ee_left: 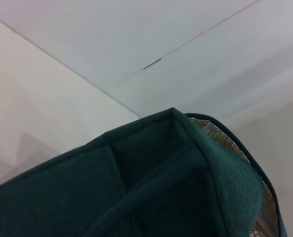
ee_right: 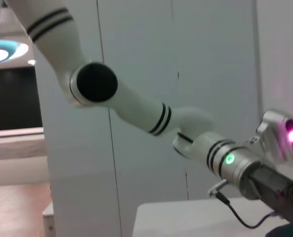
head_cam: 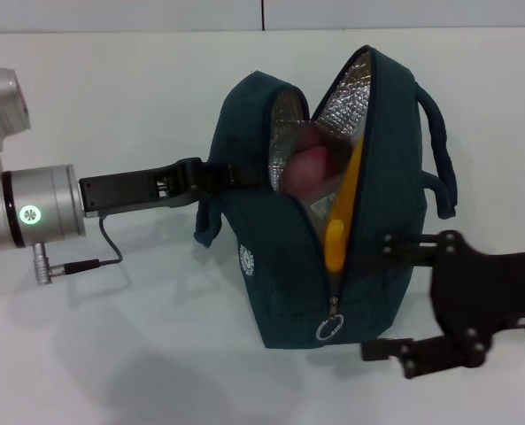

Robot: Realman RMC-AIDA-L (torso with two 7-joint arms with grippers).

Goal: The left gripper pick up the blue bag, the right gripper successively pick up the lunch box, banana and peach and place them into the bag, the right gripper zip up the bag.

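- A plain white desk (head_cam: 111, 354) carries the scene, with a pale wall seam running behind it; the right wrist view shows pale wall panels, a darker doorway area to one side and a strip of wooden floor.
- The blue bag (head_cam: 271, 283), a dark teal insulated bag with silver foil lining, stands upright near the middle of the desk, its top zip open wide.
- A small round white emblem is printed on the bag's side facing the robot's left; its writing is too small to read. A metal ring pull (head_cam: 329, 328) hangs at the near end of the zip.
- Inside the opening, the pink peach (head_cam: 304, 168) sits high up, the yellow banana (head_cam: 337, 226) runs along the zip edge beside it, and a bit of clear plastic, probably the lunch box (head_cam: 320, 205), shows between them.
- The left gripper (head_cam: 244, 175) reaches in from the left at the bag's upper side panel. Its fingers are pinched on the fabric at the rim of the opening.
- A green light glows on the left arm's silver wrist.
- The right gripper (head_cam: 375, 297) is low on the right, its two fingers (head_cam: 404, 243) spread apart, the upper one against the bag's right side near the zip, the lower one by the base.
- The lower part of the left wrist view is filled by the bag's dark fabric and a sliver of foil.
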